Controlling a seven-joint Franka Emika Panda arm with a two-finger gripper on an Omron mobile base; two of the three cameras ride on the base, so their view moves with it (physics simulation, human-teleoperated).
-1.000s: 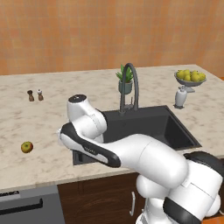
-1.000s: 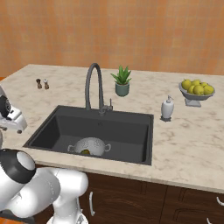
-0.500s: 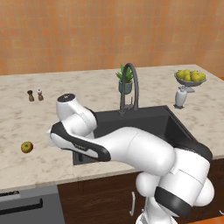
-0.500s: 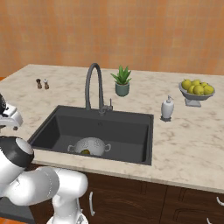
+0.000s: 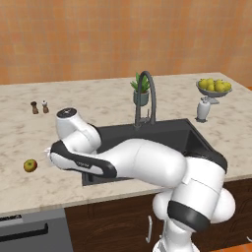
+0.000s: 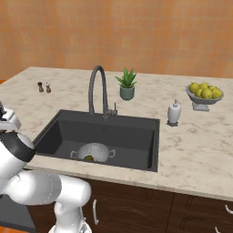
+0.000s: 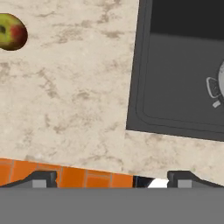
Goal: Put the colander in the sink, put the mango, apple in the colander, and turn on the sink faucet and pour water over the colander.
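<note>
While the apple (image 5: 30, 165) waits alone on the counter (image 5: 19, 142) at far left, the gripper (image 7: 112, 178) hangs empty between it and the sink (image 6: 132, 136), fingers spread wide, apparently heading to fetch it. Right of that, the colander (image 6: 93, 151) sits on the basin floor; a dark fruit inside is probably the mango (image 6: 90, 158).

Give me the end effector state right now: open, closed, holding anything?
End effector: open, jaws spread wide, holding nothing, above the counter between the apple and the sink.
</note>
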